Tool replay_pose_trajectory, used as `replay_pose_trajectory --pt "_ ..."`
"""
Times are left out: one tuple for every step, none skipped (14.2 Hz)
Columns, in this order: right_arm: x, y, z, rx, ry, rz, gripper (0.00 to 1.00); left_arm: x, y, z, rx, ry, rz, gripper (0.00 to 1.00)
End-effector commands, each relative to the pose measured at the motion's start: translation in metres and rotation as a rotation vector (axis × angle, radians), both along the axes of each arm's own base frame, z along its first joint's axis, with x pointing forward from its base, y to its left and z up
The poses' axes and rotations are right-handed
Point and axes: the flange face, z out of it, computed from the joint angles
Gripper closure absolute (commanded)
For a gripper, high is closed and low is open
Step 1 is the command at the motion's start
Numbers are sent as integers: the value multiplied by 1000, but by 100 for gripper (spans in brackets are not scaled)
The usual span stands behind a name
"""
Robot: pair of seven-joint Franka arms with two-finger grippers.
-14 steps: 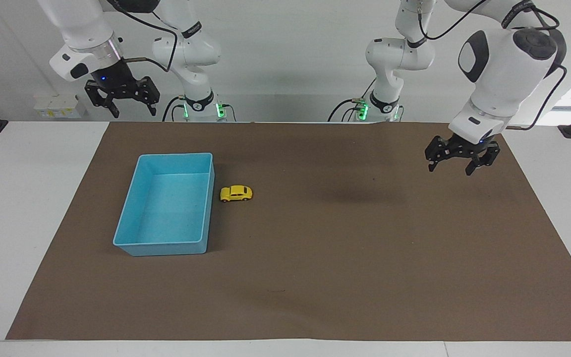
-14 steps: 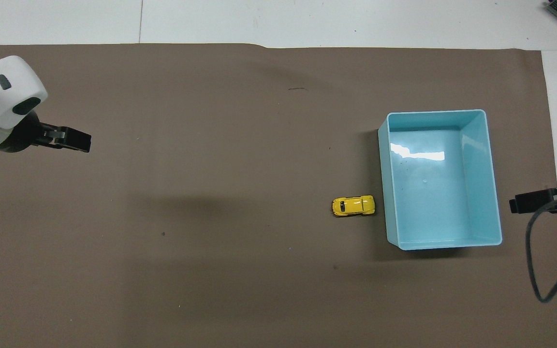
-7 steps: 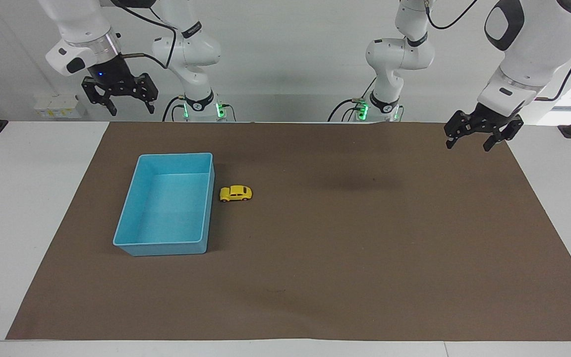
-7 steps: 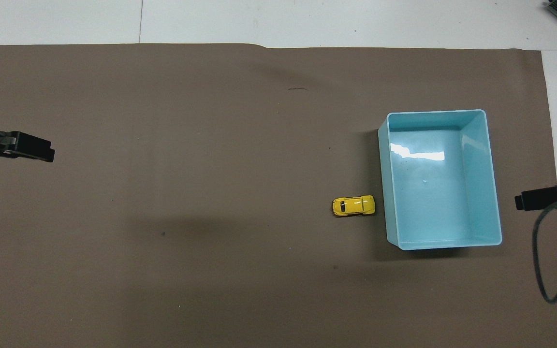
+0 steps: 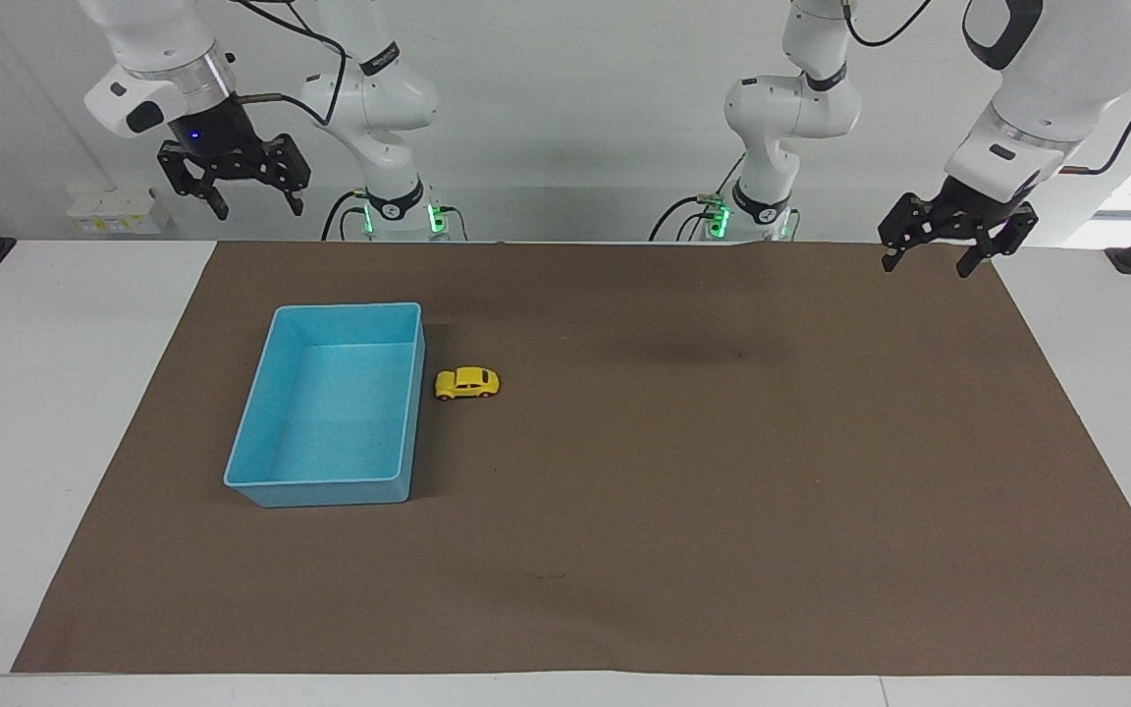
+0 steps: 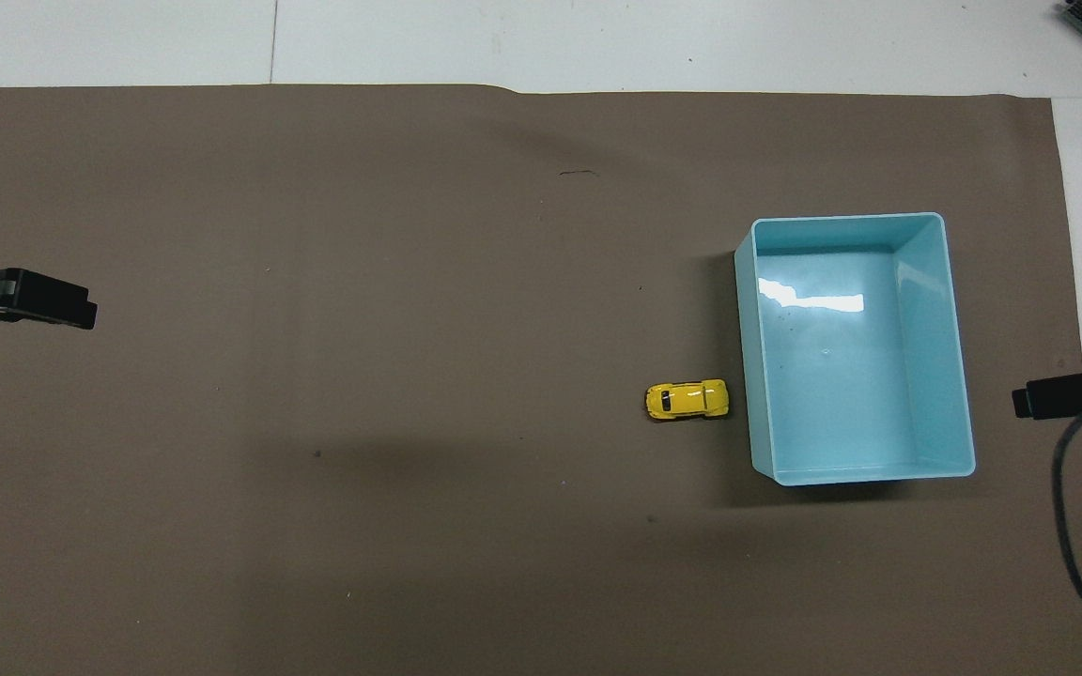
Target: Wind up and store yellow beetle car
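Car: the yellow beetle car (image 5: 467, 383) sits on its wheels on the brown mat (image 5: 624, 550), just beside the long wall of the light-blue tray (image 5: 330, 486), on the side toward the left arm's end of the table. You can see a thin strip of mat between car and wall.
Tray: empty, and the car is not in it yet.
Left gripper: the left gripper (image 5: 944, 243) hangs high over the mat's edge at its own end, fingers spread, holding nothing.
Right gripper: the right gripper (image 5: 232, 183) hangs high above the table edge at its end, fingers spread, holding nothing.
Step in hand: by the look of it nothing has started; your 1st move is to reach the car.
Which arm: the right arm is the closer 1, so I would take it and let the left wait.
Approach: come straight down from above and turn the fingers to close across the car's narrow body, not along its length.
Watch: the tray wall is close to 1 end of the car, so keep the fingers off the rim.
Wind-up: press lightly and draw the car backward along open mat, away from the tray.
Store: lift, carry over the rim, set it down low inside.
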Motion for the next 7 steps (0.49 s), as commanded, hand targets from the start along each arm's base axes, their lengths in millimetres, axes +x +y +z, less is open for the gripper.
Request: replay_pose_trajectory --pt "-11 -3 13 3 18 98 0 -6 1 1 -4 11 7 0" --pt "-16 5 13 -1 37 208 0 -6 1 1 -4 11 7 0" --pt "-18 9 13 -18 49 304 0 -6 2 1 -4 11 9 0" --pt "-18 16 12 -21 50 390 0 -6 2 1 -4 11 9 0" --pt "-18 20 13 -17 41 476 0 -6 2 1 -4 11 9 0" --pt "-16 22 9 -7 44 587 0 -6 1 1 -4 11 7 0" --pt "-15 23 1 10 46 701 0 -6 1 1 -4 11 7 0"
